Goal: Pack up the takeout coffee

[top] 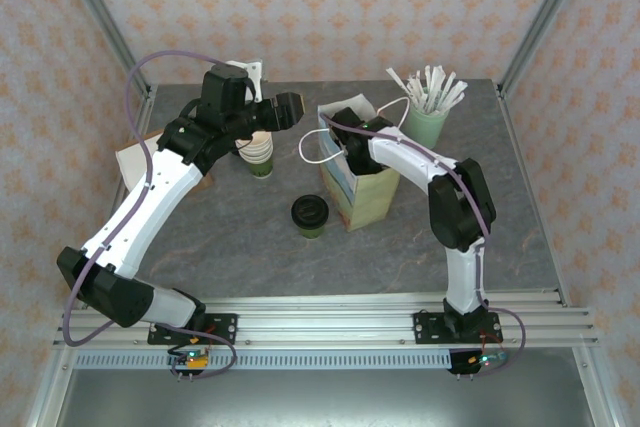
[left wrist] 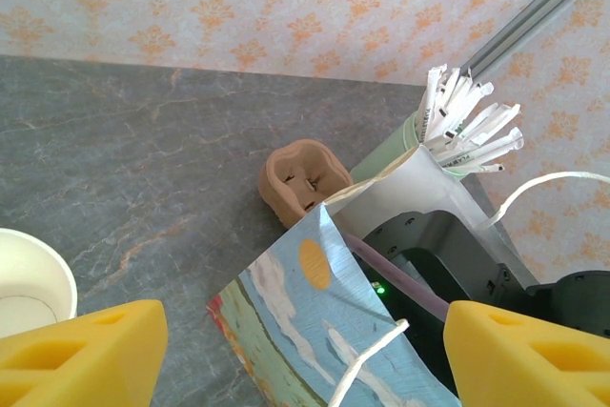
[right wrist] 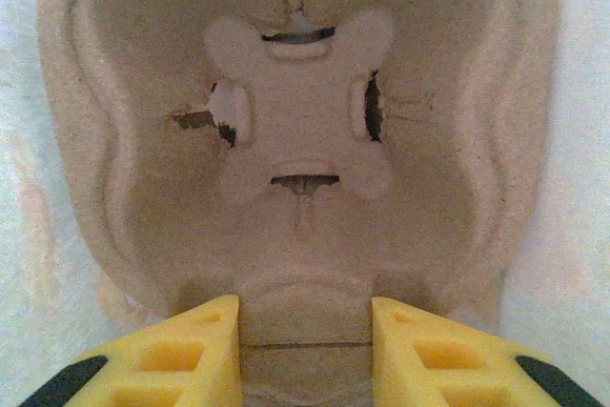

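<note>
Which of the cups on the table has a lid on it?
The small black-lidded cup, beside the paper bag. The cream stack is open on top; the mint-green cup holds white sticks.

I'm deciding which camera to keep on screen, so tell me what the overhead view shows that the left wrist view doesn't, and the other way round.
Overhead over left wrist: the coffee cup with the black lid, standing on the table in front of the paper bag, plus both arms down to their bases.
Left wrist over overhead: a brown cardboard cup holder on the table behind the bag, and the sun and clouds printed on the bag's side.
Shared: the bag, the right arm reaching into it, the green cup of white sticks and the stack of cups.
</note>
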Motion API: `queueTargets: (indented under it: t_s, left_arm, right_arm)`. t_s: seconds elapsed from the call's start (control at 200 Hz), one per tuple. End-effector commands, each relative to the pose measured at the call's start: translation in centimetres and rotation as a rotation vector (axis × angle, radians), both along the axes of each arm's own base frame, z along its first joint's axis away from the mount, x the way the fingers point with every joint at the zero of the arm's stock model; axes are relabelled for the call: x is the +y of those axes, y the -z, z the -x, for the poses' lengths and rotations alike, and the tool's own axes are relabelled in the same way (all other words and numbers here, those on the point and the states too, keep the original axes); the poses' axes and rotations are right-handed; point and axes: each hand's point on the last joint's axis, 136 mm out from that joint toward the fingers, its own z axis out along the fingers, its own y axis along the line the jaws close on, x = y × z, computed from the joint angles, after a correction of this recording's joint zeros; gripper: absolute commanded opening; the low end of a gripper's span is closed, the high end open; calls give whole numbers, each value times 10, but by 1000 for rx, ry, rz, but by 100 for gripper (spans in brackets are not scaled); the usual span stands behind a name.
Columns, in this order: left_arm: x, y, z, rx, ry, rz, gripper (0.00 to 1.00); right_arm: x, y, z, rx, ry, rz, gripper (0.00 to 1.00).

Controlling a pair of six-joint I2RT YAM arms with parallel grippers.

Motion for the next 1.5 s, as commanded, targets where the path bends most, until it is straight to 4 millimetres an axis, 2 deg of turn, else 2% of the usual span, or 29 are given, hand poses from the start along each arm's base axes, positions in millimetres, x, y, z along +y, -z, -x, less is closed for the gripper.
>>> queueTargets:
  t_s: [0.0, 0.33, 0.5, 0.941, 1.496]
  left_arm:
    - [3, -11, 4, -41, -16, 9, 77]
    - [2, -9, 3, -34, -10, 10, 77]
    - [2, -8, 4, -32, -9, 9, 77]
    - [1, -8, 4, -28, -4, 9, 77]
    - [1, -4, 4, -24, -4, 3, 77]
  right_arm:
    - [-5, 18, 2, 32, 4, 19, 35]
    - [-9, 43, 7, 63, 4, 40, 37]
    - [-11, 46, 7, 64, 6, 42, 40]
    - [-2, -15, -6, -30, -1, -24, 60]
    - [1, -68, -9, -111, -7, -67, 77]
